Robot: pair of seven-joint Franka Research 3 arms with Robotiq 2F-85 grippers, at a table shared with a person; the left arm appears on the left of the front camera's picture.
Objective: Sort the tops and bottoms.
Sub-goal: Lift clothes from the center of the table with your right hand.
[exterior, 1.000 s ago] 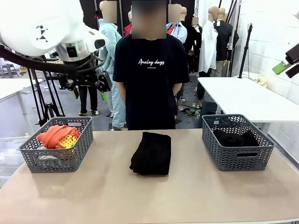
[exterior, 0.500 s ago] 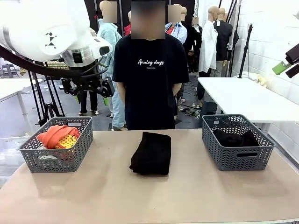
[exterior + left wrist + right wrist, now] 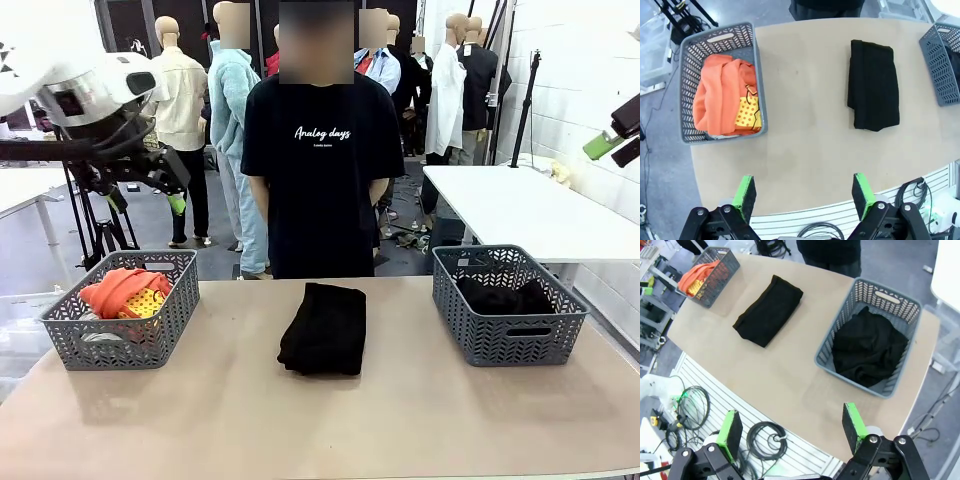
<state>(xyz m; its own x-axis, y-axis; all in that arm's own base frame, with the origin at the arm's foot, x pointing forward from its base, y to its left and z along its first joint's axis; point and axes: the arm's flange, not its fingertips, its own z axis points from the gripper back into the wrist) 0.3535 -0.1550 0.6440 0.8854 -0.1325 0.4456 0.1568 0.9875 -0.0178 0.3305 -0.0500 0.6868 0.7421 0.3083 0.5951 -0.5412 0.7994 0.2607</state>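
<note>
A folded black bottom (image 3: 322,328) lies in the middle of the table, seen from above as a dark rectangle (image 3: 873,85) and again in the right wrist view (image 3: 768,310). The left grey basket (image 3: 70,335) holds an orange top (image 3: 118,287) with a yellow print patch (image 3: 746,112). The right grey basket (image 3: 510,340) holds a crumpled black bottom (image 3: 867,350). My left gripper (image 3: 148,203) hangs open high above the left basket, its fingers empty (image 3: 803,195). High at the right edge my right gripper (image 3: 612,150) is open and empty (image 3: 790,432).
A person in a black T-shirt (image 3: 322,170) stands at the far edge with arms behind the back. A white table (image 3: 520,205) stands beyond the right basket. Cables (image 3: 765,440) lie on a white slatted platform below the near table edge. Bare tabletop (image 3: 300,420) spans the front.
My left arm has swung to the left and drawn back, carrying its gripper from near the person's side to above the left basket. The right arm and the garments have not moved.
</note>
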